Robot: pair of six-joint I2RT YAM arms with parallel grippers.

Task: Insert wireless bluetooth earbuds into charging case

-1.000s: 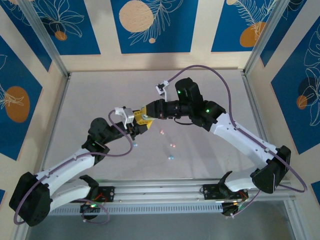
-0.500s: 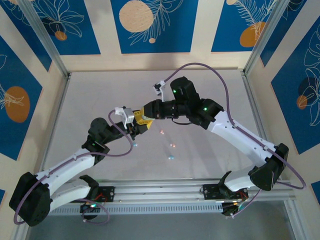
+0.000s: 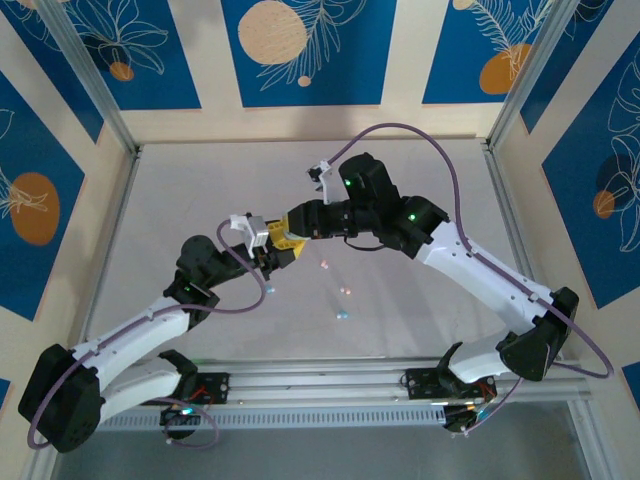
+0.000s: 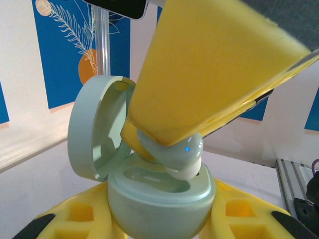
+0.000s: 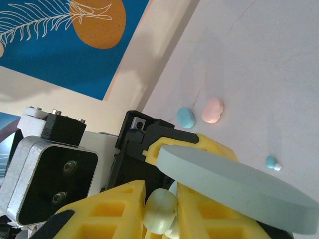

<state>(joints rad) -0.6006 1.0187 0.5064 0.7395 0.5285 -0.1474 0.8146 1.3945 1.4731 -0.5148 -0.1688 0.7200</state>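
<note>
Mid-table, the left gripper (image 4: 159,225) clamps the open mint case (image 4: 154,191) while the right gripper (image 5: 160,210) pinches a mint earbud (image 4: 180,153) against its well.

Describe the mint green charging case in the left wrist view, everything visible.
The mint green charging case is a smooth, plastic-looking rounded shell, upright with its round lid hinged open to one side. The left gripper clamps its base between yellow fingers. A matching earbud, blue light lit, held by the right gripper, rests partly in an inner well.
</note>
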